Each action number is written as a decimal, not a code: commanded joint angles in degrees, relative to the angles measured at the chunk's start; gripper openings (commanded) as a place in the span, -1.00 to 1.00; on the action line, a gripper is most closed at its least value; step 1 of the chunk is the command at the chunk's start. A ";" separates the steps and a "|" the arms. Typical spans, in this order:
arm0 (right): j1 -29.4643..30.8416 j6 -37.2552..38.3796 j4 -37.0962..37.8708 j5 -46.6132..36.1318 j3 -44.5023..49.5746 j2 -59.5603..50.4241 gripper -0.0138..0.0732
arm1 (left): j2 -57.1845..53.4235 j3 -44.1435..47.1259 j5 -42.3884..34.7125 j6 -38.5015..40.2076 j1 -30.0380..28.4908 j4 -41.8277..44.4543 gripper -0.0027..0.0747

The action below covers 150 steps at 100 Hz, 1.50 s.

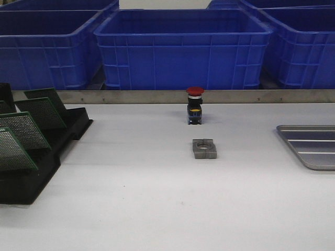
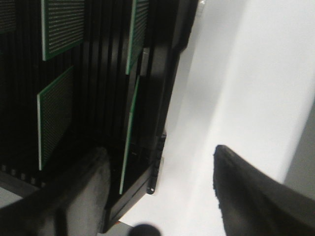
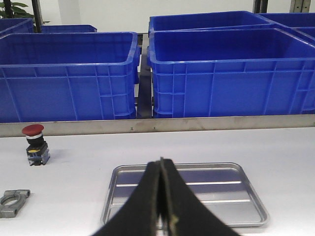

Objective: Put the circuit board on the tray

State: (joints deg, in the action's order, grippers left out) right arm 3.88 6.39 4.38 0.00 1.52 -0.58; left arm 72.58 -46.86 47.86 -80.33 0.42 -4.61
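Observation:
Several green perforated circuit boards [image 1: 26, 130] stand tilted in a black slotted rack [image 1: 57, 157] at the table's left. The silver ribbed tray [image 1: 314, 146] lies at the right edge. Neither gripper shows in the front view. In the left wrist view my left gripper [image 2: 161, 157] is open and empty over the rack's corner [image 2: 162, 64]. One board seen edge-on [image 2: 129, 137] stands just inside one finger [image 2: 88, 191], and other boards [image 2: 54, 115] stand further in. In the right wrist view my right gripper [image 3: 161, 161] is shut and empty, above the near side of the tray [image 3: 216, 196].
A red-capped push button [image 1: 194, 104] and a grey metal clamp block [image 1: 204, 148] sit mid-table. Big blue bins [image 1: 183, 47] stand behind a metal rail [image 1: 157, 96] at the table's far edge. The button [image 3: 33, 145] and the clamp [image 3: 12, 202] also show in the right wrist view.

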 commanded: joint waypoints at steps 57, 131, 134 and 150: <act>0.39 0.07 0.77 -4.78 -0.70 -1.50 -0.82 | 8.95 -2.00 -8.47 0.07 -0.07 -3.52 -0.57; 0.39 0.07 0.77 -4.78 -0.70 -1.50 -0.82 | -14.14 -2.03 2.08 0.17 -0.07 -1.21 -0.98; 0.39 0.07 0.77 -4.78 -0.70 -1.50 -0.82 | -15.83 -2.03 2.08 0.17 -0.07 -2.68 -0.98; 0.39 0.07 0.77 -4.78 -0.70 -1.50 -0.82 | -22.65 -2.03 2.08 0.17 -0.07 -13.77 -0.98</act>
State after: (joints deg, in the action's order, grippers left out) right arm 3.88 6.39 4.38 0.00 1.52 -0.58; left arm 53.17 -47.39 51.89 -80.88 0.42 -10.65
